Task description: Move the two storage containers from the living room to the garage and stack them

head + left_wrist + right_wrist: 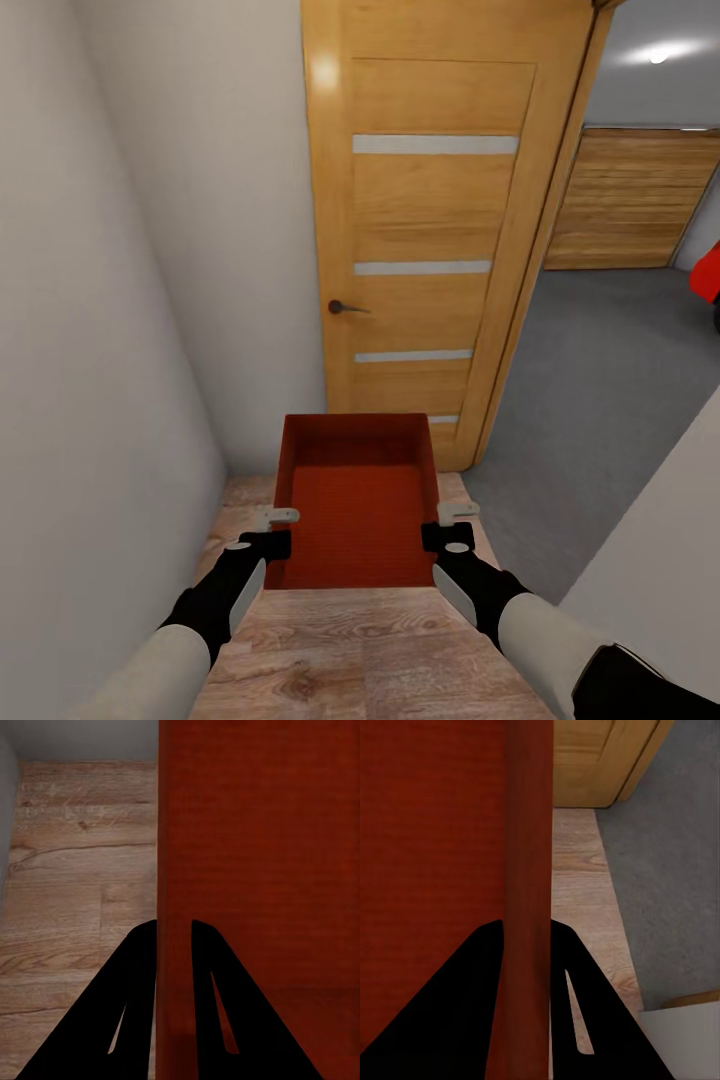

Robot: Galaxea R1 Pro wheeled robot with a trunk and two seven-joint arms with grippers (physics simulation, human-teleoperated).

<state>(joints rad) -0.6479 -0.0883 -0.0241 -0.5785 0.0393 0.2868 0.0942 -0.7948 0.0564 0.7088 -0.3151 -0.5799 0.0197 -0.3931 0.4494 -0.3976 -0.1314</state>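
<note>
The pale wall [120,300] occupies the left of the head view. An open wooden door [430,230] with frosted horizontal strips and a dark lever handle [345,307] stands ahead, swung back toward this wall. To its right, the doorway opens onto the grey concrete floor [600,400] of the garage, closed at the far end by a wide plank door [640,200]. A red object [708,275] is cut off at the right edge; its identity cannot be determined.

The light wood plank floor [360,650] lies beneath the robot and ends at the threshold.

One storage container [355,500], orange-red and open-topped, is held above the plank floor, directly in front of the door and between both arms. Its interior holds nothing.

The left gripper [268,545] is clamped on the container's left wall; in the left wrist view, its fingers [139,982] straddle the thin wall, one inside and one outside. The right gripper [447,538] is clamped on the right wall in the same manner, with its fingers [484,982] on either side of that wall.
</note>
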